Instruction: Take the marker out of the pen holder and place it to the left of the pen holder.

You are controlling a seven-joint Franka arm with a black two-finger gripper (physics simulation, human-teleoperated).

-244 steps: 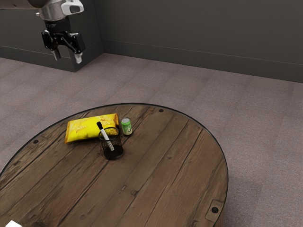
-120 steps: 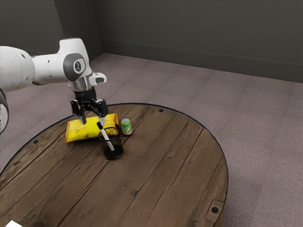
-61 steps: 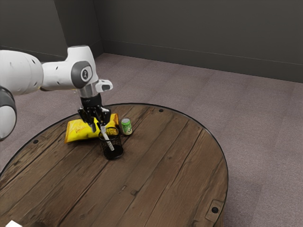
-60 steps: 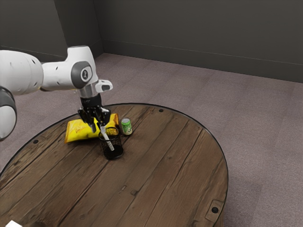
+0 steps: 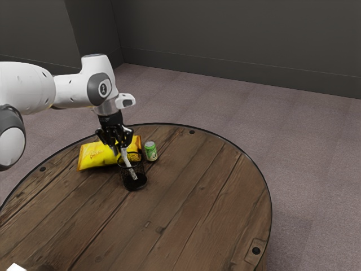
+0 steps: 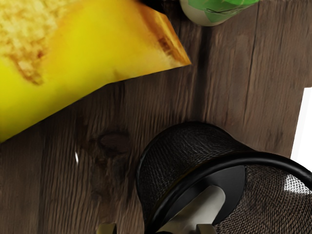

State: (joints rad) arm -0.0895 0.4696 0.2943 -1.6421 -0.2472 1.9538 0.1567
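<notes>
The hand (image 5: pixel 120 151) has edged toward the exterior view's right, at the upright-leaning marker (image 5: pixel 128 161); I cannot tell its grip.

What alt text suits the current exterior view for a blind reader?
A white robot arm has its black gripper at the upper end of a white marker leaning in a round black mesh pen holder. Behind these, a puffy yellow bag and a green cylindrical can rest on a round brown wooden table.

The marker (image 5: pixel 128 162) leans in the pen holder (image 5: pixel 138 183), near bag (image 5: pixel 94 156) and can (image 5: pixel 150 151).
</notes>
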